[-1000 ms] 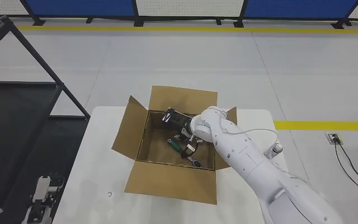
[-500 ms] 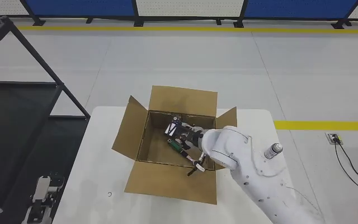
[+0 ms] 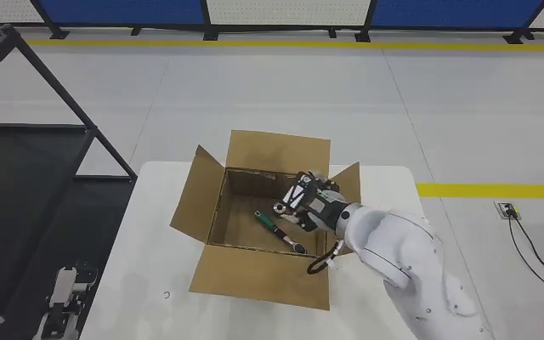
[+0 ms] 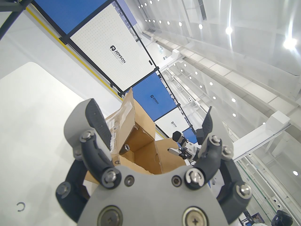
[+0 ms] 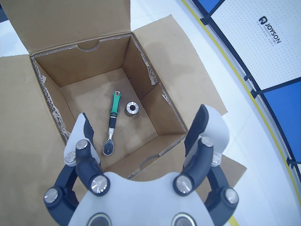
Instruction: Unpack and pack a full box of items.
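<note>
An open cardboard box (image 3: pixel 217 200) stands on the white table (image 3: pixel 144 255). On its floor lie a green-handled ratchet wrench (image 5: pixel 112 123) and, beside it, a silver socket (image 5: pixel 132 108); both also show from above as the wrench (image 3: pixel 274 226) and the socket (image 3: pixel 279 206). My right gripper (image 5: pixel 143 111) hangs open and empty over the box's right side, above the two tools, seen from above as the gripper (image 3: pixel 299 194). My left gripper (image 4: pixel 150 109) is open and empty, raised beside the table and pointing up toward the box (image 4: pixel 141 139).
The box's four flaps are folded outward; the front flap (image 3: pixel 259 276) lies over the table. A small ring-shaped mark (image 3: pixel 167 295) sits near the table's front left. A black metal frame (image 3: pixel 59 127) stands to the left of the table.
My right gripper has moved from the back-left of the box's inside to over its right side, and the arm has swung to the right. The wrench and socket now lie uncovered.
</note>
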Tool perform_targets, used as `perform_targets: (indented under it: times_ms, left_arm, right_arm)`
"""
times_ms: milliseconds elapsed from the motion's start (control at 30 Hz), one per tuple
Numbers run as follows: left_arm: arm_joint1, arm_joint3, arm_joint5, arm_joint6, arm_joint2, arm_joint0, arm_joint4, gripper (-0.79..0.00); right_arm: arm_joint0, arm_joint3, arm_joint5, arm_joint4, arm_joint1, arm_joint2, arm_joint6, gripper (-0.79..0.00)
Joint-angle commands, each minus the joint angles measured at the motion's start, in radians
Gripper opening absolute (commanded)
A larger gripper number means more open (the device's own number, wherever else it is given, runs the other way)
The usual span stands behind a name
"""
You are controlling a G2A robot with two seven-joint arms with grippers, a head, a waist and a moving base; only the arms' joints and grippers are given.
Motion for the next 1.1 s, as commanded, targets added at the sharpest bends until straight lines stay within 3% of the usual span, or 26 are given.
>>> perform_targets:
  times_ms: [0, 333, 700, 900, 1067]
  left_arm:
    - [0.0, 0.0, 0.0, 0.0, 0.0, 0.0, 0.0, 0.0]
    - [0.0, 0.0, 0.0, 0.0, 0.0, 0.0, 0.0, 0.0]
    - [0.0, 0.0, 0.0, 0.0, 0.0, 0.0, 0.0, 0.0]
    - [0.0, 0.0, 0.0, 0.0, 0.0, 0.0, 0.0, 0.0]
    - [0.0, 0.0, 0.0, 0.0, 0.0, 0.0, 0.0, 0.0]
  right_arm:
    - [-0.035, -0.04, 0.018, -0.005, 0.006, 0.037, 0.002, 0.0]
    - [-0.301, -0.269, 0.082, 0.054, 0.041, 0.325, -0.059, 0.0]
    - [-0.549, -0.278, 0.155, 0.135, 0.058, 0.589, -0.155, 0.0]
    - [-0.613, -0.268, 0.269, 0.172, 0.058, 0.66, -0.147, 0.0]
    - [-0.613, -0.268, 0.269, 0.172, 0.058, 0.66, -0.147, 0.0]
